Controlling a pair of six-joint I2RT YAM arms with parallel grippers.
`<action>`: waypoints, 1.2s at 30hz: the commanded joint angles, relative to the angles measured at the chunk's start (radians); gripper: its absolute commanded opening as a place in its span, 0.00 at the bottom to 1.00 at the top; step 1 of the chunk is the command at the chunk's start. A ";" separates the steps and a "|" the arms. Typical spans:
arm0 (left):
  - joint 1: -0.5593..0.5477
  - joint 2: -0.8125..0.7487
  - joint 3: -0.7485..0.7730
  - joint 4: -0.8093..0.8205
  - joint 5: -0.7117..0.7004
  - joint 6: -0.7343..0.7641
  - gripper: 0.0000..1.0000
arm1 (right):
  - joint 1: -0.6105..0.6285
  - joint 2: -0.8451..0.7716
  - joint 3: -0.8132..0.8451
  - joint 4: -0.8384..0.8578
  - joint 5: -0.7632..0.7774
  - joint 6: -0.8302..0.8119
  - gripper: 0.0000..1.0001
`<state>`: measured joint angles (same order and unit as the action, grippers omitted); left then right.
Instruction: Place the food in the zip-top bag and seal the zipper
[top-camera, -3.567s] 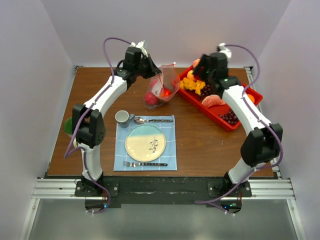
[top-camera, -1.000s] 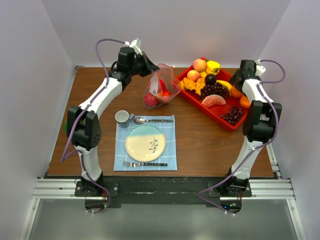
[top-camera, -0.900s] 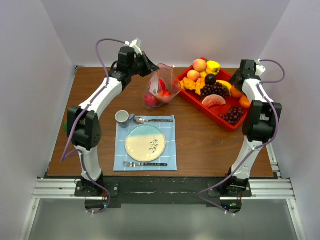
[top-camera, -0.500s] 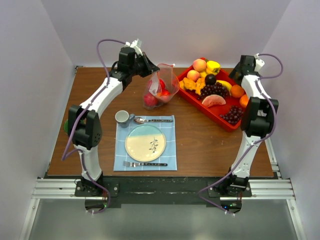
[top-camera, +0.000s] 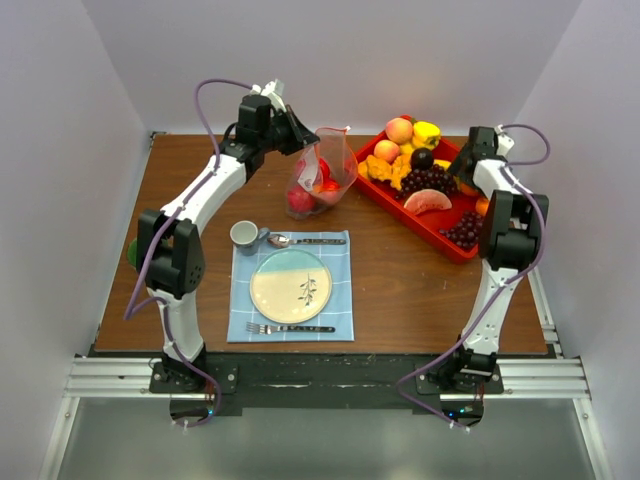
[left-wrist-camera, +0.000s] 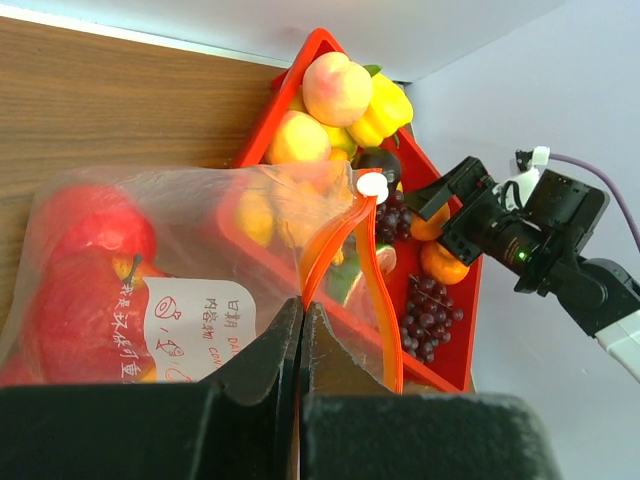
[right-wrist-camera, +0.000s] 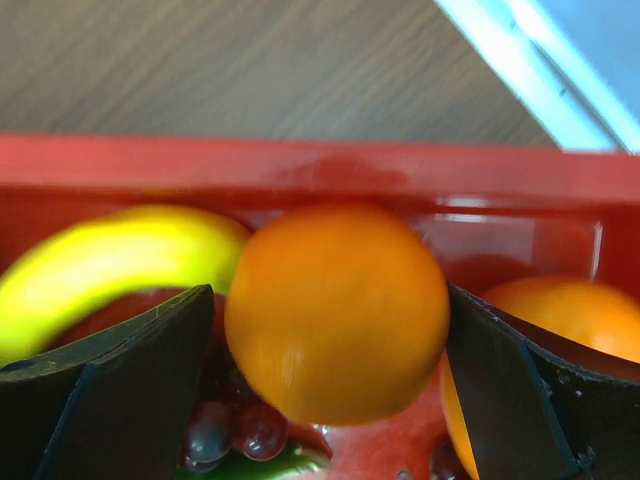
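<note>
— Orange-red zipper (left-wrist-camera: 345, 262): where does it sit?
— Along the mouth of the clear bag (top-camera: 322, 178), which stands at the far middle of the table (top-camera: 400, 285), just left of the red tray (top-camera: 402, 214). The left claw (top-camera: 303, 143) has the bag by its top edge.
— Does the overhead view show that grip?
— Hardly; the claw is a dark lump there. The left wrist view does. The left claw (left-wrist-camera: 301, 308) is closed tight, with the bag's rim pinched between its fingers. The zipper curls away unsealed, with a white slider (left-wrist-camera: 372, 183) at its far end.
— What is inside?
— Red apples (left-wrist-camera: 85, 270), low in the bag beside a white label (left-wrist-camera: 195, 325).
— And the right claw (top-camera: 462, 166)?
— From above it hangs over the tray's far right part and hides what lies under it. Its own camera fills that in. The right claw (right-wrist-camera: 332, 292) is spread wide, with one orange (right-wrist-camera: 335, 320) between its fingers (right-wrist-camera: 110, 385). Whether they press the fruit, I cannot tell.
— What lies nearby?
— A second orange (right-wrist-camera: 560, 310) to the right, a yellow piece (right-wrist-camera: 100, 265) to the left and dark grapes (right-wrist-camera: 235, 430) below, all inside the tray's red wall.
— And the other food?
— Only the overhead view shows it whole: peaches (top-camera: 399, 130) at the tray's far end and a watermelon slice (top-camera: 427, 200) near its middle.
</note>
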<state>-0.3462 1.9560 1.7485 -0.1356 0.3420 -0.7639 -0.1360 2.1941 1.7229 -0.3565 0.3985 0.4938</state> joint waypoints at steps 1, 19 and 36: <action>0.010 0.003 0.037 0.039 0.020 0.021 0.00 | 0.009 -0.063 -0.023 0.002 0.011 0.009 0.95; 0.015 -0.019 0.029 0.033 0.009 0.023 0.00 | 0.070 -0.290 -0.068 -0.065 0.000 -0.014 0.28; 0.015 -0.014 0.045 0.004 0.002 0.026 0.00 | 0.605 -0.559 -0.003 -0.125 -0.095 0.018 0.27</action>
<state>-0.3416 1.9583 1.7485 -0.1402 0.3439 -0.7631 0.3458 1.6550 1.6562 -0.4934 0.3264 0.4923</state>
